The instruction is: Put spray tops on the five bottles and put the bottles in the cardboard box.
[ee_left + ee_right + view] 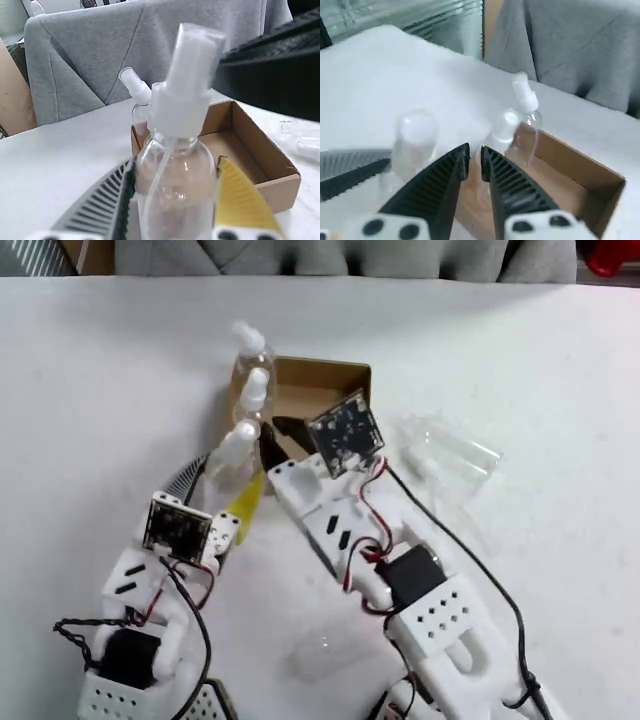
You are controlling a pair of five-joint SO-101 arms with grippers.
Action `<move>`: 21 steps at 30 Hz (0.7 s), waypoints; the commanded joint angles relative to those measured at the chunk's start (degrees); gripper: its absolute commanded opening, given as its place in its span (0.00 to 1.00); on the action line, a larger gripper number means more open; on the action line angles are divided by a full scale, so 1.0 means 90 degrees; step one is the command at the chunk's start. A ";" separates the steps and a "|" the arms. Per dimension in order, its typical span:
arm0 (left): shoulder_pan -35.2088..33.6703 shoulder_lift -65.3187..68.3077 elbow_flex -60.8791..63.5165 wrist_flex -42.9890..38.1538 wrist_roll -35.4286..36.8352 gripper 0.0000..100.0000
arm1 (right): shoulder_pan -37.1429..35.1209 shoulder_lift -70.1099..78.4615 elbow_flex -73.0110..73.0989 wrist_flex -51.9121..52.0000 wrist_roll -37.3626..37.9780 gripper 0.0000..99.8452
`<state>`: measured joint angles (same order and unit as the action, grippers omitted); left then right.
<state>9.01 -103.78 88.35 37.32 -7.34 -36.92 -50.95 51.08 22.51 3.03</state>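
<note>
My left gripper is shut on a clear bottle with a white spray top, grey finger on one side and yellow on the other. In the high view this bottle stands just left of the cardboard box. Two more bottles with spray tops stand at the box's left end. My right gripper hovers over the box's near left corner, beside the held bottle's top. Its black fingers are open by a narrow gap, with nothing between them.
Loose clear bottles lie on the white table to the right of the box. Another clear piece lies near the front edge between the arms. A grey upholstered chair stands behind the table.
</note>
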 commanded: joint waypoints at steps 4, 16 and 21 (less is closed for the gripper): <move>0.0005 -0.0103 -0.0078 -0.0186 0.0000 0.08 | -0.0308 0.0005 -0.0361 -0.0190 0.0059 0.02; -0.0024 -0.0103 -0.0078 -0.0186 0.0000 0.08 | 0.0737 -0.0044 -0.0322 0.1411 0.0059 0.02; -0.0054 -0.0103 -0.0098 -0.0205 0.0430 0.08 | 0.0845 -0.0054 -0.0078 0.2144 0.0059 0.02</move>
<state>9.01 -103.78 88.35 37.32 -6.81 -30.42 -50.95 51.08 39.65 3.12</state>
